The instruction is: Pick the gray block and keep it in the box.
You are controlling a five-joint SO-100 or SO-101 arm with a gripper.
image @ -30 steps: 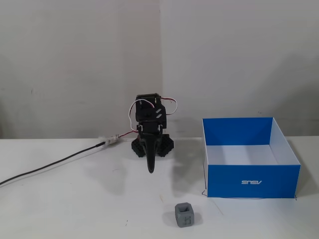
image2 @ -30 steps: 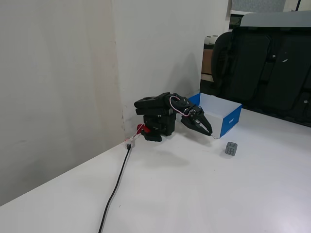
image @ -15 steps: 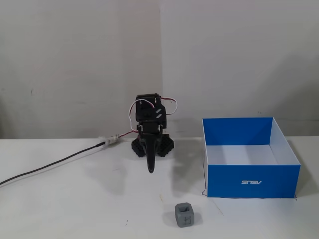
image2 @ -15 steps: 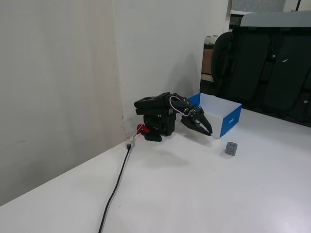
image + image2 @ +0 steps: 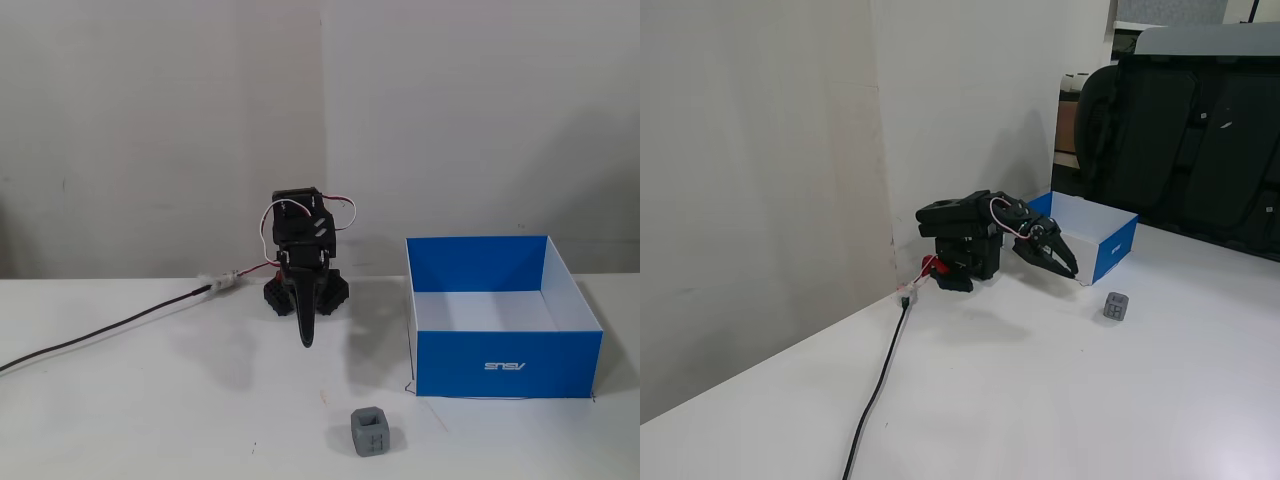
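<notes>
Claw closed, nothing is held.
Gray block is seen upright before it, H-face frontward; box beside.

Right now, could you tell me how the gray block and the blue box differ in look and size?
The gray block is a small plain gray cube, while the box is far larger, rectangular and blue with a white floor. The box carries a white logo printed upside down; the gray block bears an embossed H-like mark. Both rest on the white table, apart from each other and from the gripper.

Gray block on table, left-front of box.
</notes>
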